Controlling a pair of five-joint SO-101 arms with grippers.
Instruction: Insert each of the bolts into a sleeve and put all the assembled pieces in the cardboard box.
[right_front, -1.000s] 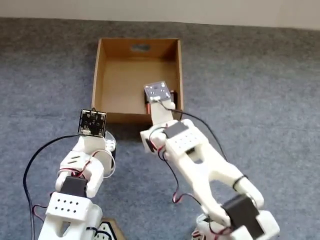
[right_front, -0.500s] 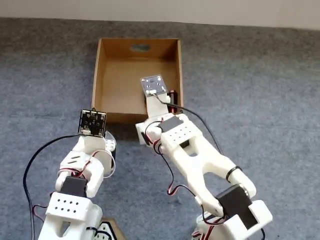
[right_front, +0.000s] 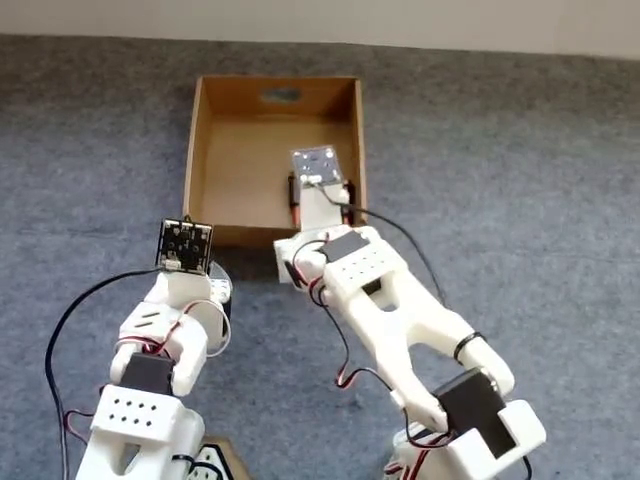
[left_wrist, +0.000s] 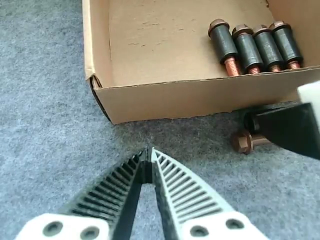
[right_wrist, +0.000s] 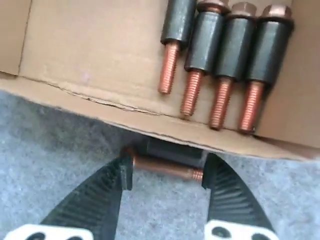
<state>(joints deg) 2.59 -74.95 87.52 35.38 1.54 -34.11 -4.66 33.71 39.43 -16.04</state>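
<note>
Though half hidden, just outside near wall of cardboard box (right_front: 193, 160): bare bolt (right_wrist: 162, 167) beside dark sleeve (right_wrist: 172, 150), perhaps, between fingers (right_wrist: 100, 197) of partly open right hand (right_wrist: 167, 170). Nearby, left hand (left_wrist: 148, 155) closed, empty. Inside box: four assembled pieces (right_wrist: 225, 65).

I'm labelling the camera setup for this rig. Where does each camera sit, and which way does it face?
High view: fixed above the arms' bases, looking down at the cardboard box; the left arm and right arm show.
Left wrist view: on the left arm, facing the box's near wall; the shut left end effector shows.
Right wrist view: on the right arm, facing the loose bolt outside that wall; the open right end effector straddles it.
Shared: both wrist views show four assembled pieces in the box.
</note>
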